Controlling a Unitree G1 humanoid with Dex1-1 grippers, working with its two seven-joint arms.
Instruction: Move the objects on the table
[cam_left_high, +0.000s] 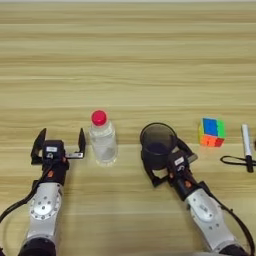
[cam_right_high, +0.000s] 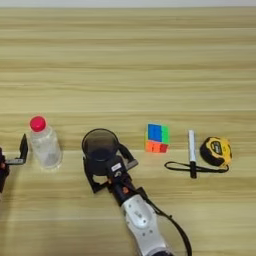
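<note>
Now right tool (cam_left_high: 161, 161) open around cup (cam_left_high: 158, 139).

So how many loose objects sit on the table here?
5: bottle at left, cup between the right gripper's fingers, cube, marker, tape measure rightmost.

The lower part of the dark cup (cam_left_high: 158, 141) was covered by the right gripper (cam_right_high: 107, 167) set around it. The left gripper (cam_left_high: 59, 142) was cut off by the left edge in the right eye view. The yellow tape measure (cam_right_high: 216, 151) was shown in the right eye view alone. The marker pen (cam_right_high: 191, 150) cap colour looked black.
</note>
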